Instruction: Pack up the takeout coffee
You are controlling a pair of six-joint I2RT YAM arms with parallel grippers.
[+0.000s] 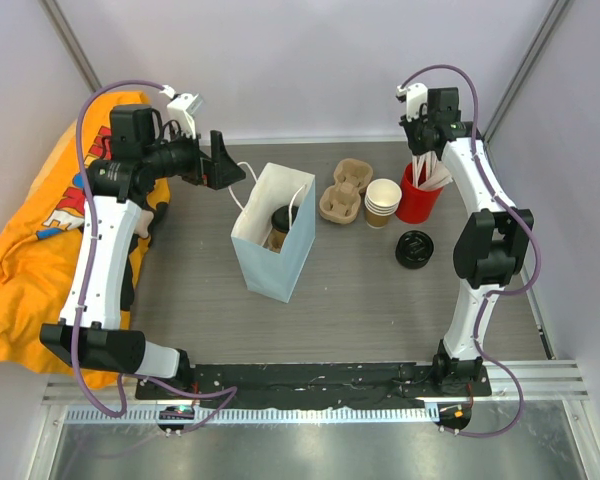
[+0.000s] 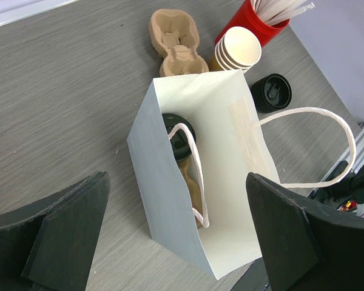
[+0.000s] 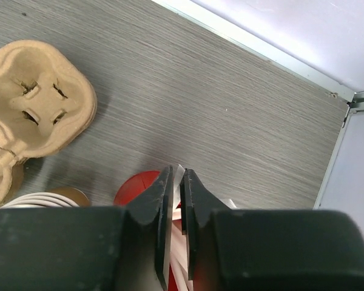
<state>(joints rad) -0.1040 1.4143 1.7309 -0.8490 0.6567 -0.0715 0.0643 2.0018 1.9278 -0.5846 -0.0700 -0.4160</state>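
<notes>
Coffee first: the takeout coffee (image 1: 283, 220) stands inside the white paper bag (image 1: 270, 265) at the middle of the table (image 1: 380, 300). Its black lid faces up through the bag's open mouth. In my left wrist view one rope handle drapes across that lid, and the other loops out toward 3 o'clock. Below the lid I see brown, though I cannot tell whether that is only the cup wall or also a cardboard holder around it.

My left gripper (image 1: 223, 165) hangs released, its fingers (image 2: 60, 236) spread wide and touching nothing. Seen from overhead, the coffee lies at about 4 o'clock from it, near but apart. Through the wrist camera the lid sits between my two fingers, toward 12 o'clock.

My right gripper (image 3: 177, 172) is over the red cup (image 1: 417, 200) of white sticks, at the table's 2 o'clock corner. Its jaws are drawn in to a narrow slit, still closing on one white stick (image 3: 176, 248). The coffee is well apart from it, at about 8 o'clock in the overhead view.

Between bag and red cup sit the cardboard carriers (image 1: 345, 190) and the stack of lidless cups (image 1: 383, 200). The loose black lids (image 1: 416, 248) lie at 6 o'clock from the red cup.
</notes>
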